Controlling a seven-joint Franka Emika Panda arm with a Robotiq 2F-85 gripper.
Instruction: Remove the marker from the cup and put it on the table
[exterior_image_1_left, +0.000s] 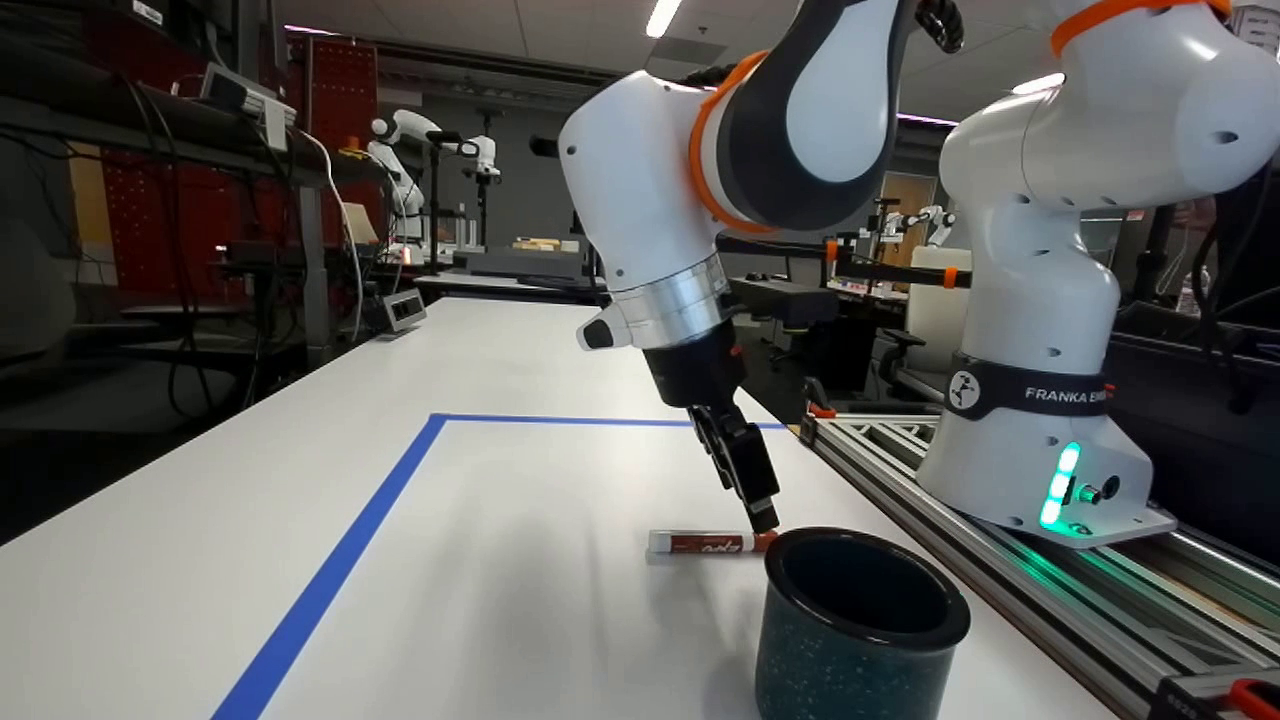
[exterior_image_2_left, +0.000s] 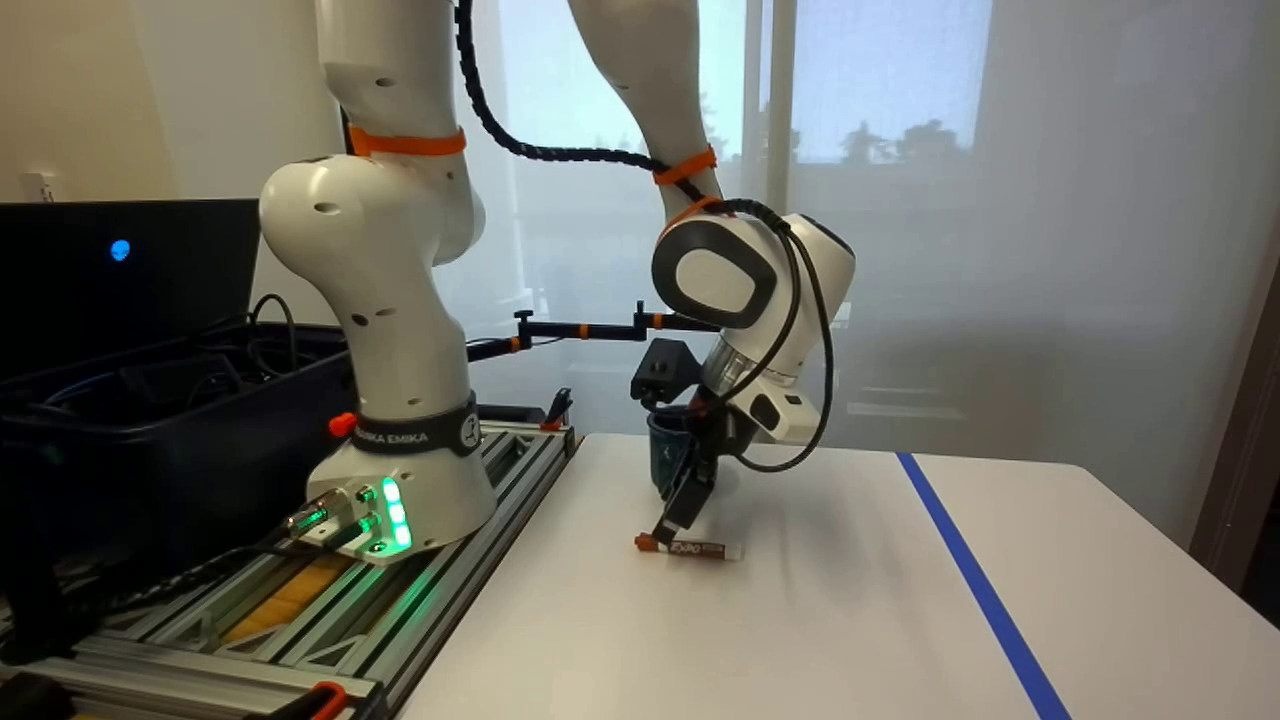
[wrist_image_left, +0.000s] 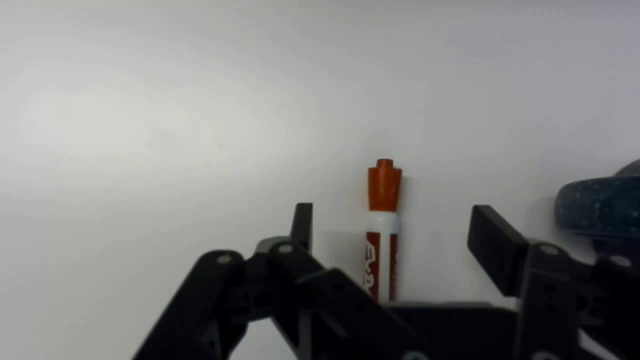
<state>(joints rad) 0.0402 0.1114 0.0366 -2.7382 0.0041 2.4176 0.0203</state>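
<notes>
Dark teal, speckled round cup (exterior_image_1_left: 850, 665) with a thick black rim: upright on the long white tabletop (exterior_image_1_left: 500, 360). Short reddish-brown marker (exterior_image_2_left: 695, 549), orange cap, whitish end — lying flat on the same tabletop, outside the cup, which sits at three o'clock from it in the wrist view. Only part of the cup shows there.

Black two-fingered gripper (wrist_image_left: 397, 230): fingers (wrist_image_left: 500, 255) wide apart, one at either side of the marker, white surface showing in both gaps. It has hold of nothing. In both exterior views it hangs aslant, tips by the orange cap. The tips do not touch the tabletop. In the wrist view the cap points to twelve o'clock; the marker's lower end is hidden behind the gripper.

Blue tape line (exterior_image_1_left: 357, 535) on the tabletop, its corner at ten o'clock from the marker in an exterior view. White arm base (exterior_image_2_left: 440, 490) with a lit green strip stands on a silvery metal rail track (exterior_image_2_left: 460, 590), between nine and ten o'clock from the marker in an exterior view.
</notes>
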